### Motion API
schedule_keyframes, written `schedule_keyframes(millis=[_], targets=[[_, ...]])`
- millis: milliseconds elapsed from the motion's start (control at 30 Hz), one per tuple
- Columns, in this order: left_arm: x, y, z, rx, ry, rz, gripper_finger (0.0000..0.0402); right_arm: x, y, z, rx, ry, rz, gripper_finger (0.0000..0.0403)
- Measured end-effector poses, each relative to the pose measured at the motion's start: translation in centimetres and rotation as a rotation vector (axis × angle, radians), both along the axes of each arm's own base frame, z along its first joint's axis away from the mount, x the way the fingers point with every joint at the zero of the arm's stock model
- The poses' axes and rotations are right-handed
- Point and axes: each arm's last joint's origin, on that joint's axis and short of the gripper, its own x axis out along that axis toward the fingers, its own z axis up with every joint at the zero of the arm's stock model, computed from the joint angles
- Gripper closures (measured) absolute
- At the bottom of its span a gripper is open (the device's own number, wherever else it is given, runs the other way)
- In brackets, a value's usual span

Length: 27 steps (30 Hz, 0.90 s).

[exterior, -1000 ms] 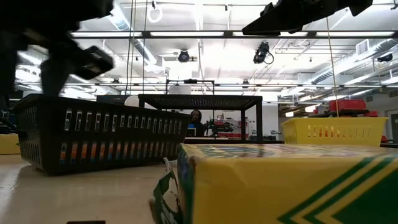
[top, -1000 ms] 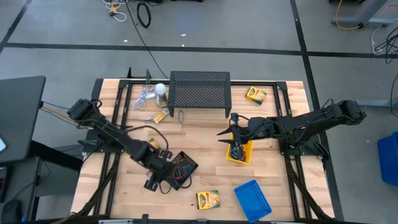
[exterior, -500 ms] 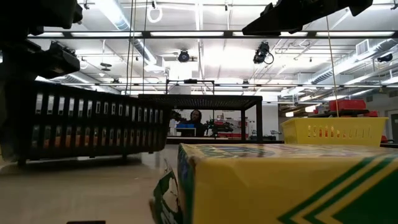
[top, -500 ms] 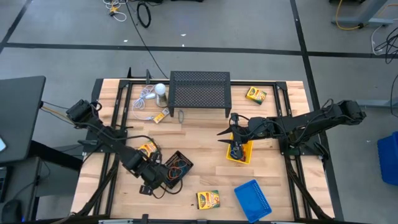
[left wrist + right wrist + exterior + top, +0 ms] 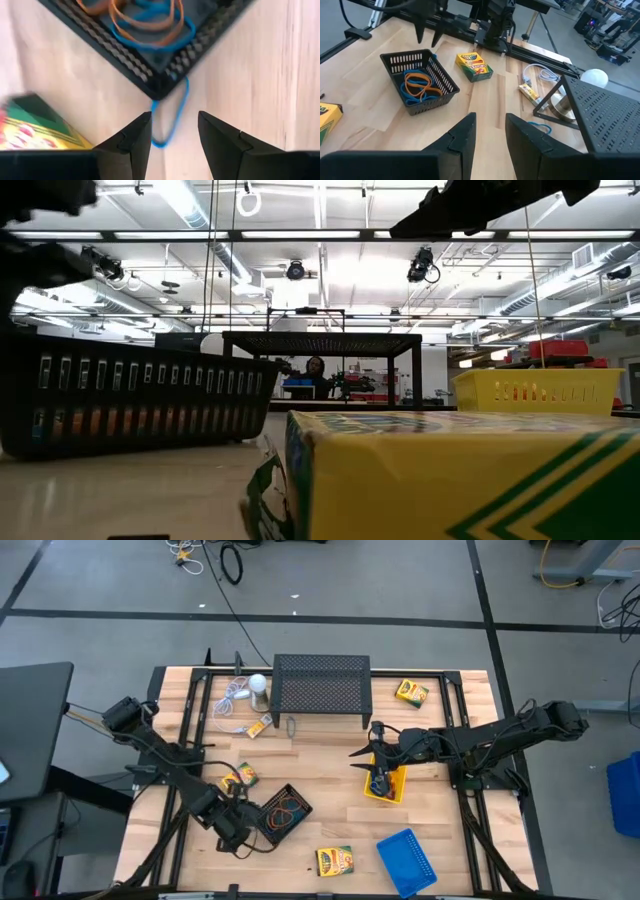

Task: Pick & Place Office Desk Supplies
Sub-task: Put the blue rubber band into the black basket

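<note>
The black mesh tray [image 5: 281,815] holds orange and blue rubber bands [image 5: 150,22]. My left gripper [image 5: 236,831] stands open just off the tray's corner [image 5: 156,85]. A loose blue rubber band [image 5: 172,117] lies on the table between its fingers. A crayon box [image 5: 238,778] lies behind that gripper. My right gripper [image 5: 378,776] hangs open and empty over the yellow tray [image 5: 388,788]. The blue tray [image 5: 407,858] and a second crayon box [image 5: 334,860] sit near the front edge. A third crayon box [image 5: 411,692] lies at the back right.
The large black mesh stand [image 5: 321,685] stands at the back centre, with the white round object [image 5: 258,684] and its cord to its left. A small yellow item [image 5: 258,727] lies in front of them. In the low view the crayon box [image 5: 450,475] fills the foreground.
My left arm has drawn back toward the front left, and the black tray has shifted a little left with it. The crayon box behind it now shows more. The right arm has not moved.
</note>
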Motion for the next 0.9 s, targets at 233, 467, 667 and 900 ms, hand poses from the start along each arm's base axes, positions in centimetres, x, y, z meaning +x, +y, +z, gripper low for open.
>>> schedule_keyframes(millis=[233,467,667,900], targets=[[-0.9,-0.4,-2.0,-0.056,-0.028,0.033,0.0234,0.0,0.0,0.0,0.000,0.000,-0.001,0.0291],[-1.8,0.7,-4.4,-0.062,-0.043,0.088,0.0234,0.0,0.0,0.0,0.000,-0.001,-0.001,0.0291],[-2.5,1.3,-5.7,-0.086,-0.026,0.132,0.0236,0.0,0.0,0.0,0.000,0.000,-0.001,0.0291],[-2.6,1.1,-5.9,-0.103,-0.042,0.128,0.0316,0.0,0.0,0.0,0.000,0.000,-0.001,0.0291]])
